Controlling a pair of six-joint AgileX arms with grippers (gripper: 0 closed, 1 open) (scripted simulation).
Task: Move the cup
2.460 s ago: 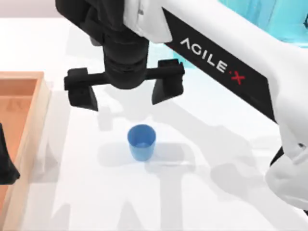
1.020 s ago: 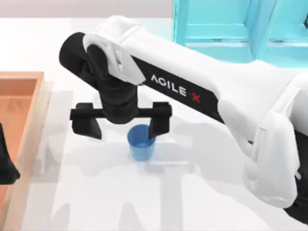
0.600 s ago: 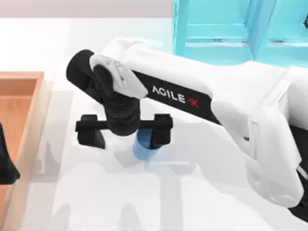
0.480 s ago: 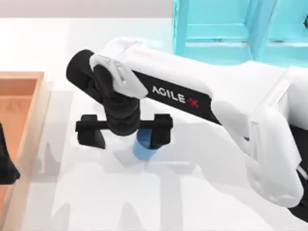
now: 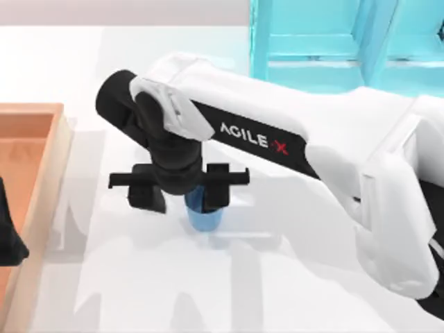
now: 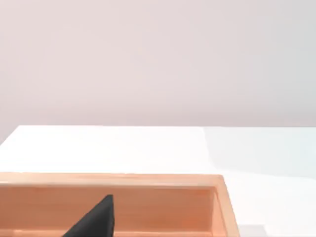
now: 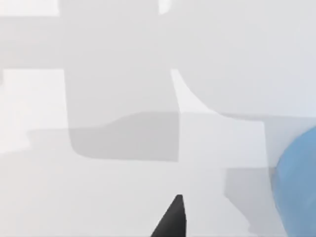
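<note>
The small blue cup point(image 5: 205, 219) stands upright on the white table, its top half hidden under my right gripper point(image 5: 182, 196). The gripper reaches down over it, open, with a gap still wider than the cup. One black finger point(image 5: 217, 191) overlaps the cup's right side, and the other finger point(image 5: 148, 198) stands apart to its left. In the right wrist view the cup point(image 7: 299, 183) sits at the picture's edge beside a black fingertip point(image 7: 172, 217). My left gripper point(image 5: 8, 234) is parked at the table's left edge, over the tray.
A shallow wooden tray point(image 5: 48, 149) lies along the table's left side and also appears as the tray point(image 6: 148, 197) in the left wrist view. A big turquoise cabinet point(image 5: 347, 38) stands at the back right. White tabletop spreads in front of the cup.
My right arm swung in and came down over the cup. In the last half second its fingers have drawn closer together around the cup. The cup has stayed put.
</note>
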